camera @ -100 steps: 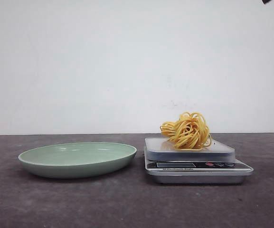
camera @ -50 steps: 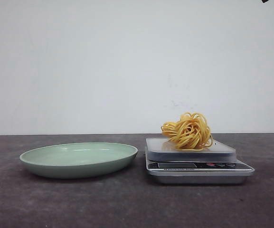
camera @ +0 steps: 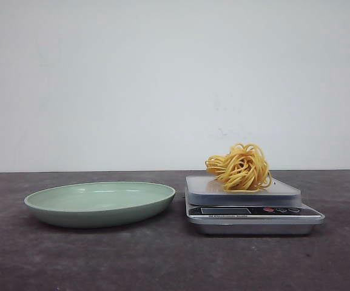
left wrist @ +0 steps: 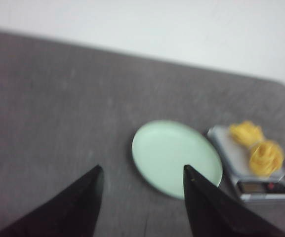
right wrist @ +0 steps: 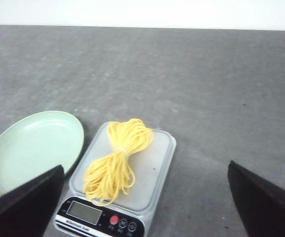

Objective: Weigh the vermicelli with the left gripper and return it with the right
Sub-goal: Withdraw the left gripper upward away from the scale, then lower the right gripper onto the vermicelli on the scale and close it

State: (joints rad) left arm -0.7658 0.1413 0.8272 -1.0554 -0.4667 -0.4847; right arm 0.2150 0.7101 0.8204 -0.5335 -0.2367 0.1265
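The vermicelli, a yellow-orange nest of thin strands, lies on the platform of a silver kitchen scale. It also shows in the right wrist view and, blurred, in the left wrist view. A pale green plate sits empty to the left of the scale. My left gripper is open and empty, high above the table near the plate. My right gripper is wide open and empty, short of the scale. Neither gripper shows in the front view.
The dark grey table runs to a white wall at the back. The scale has a display and a red button on its front panel.
A dark bit of arm at the top right corner of the front view has left the frame. The vermicelli, scale and plate stay put.
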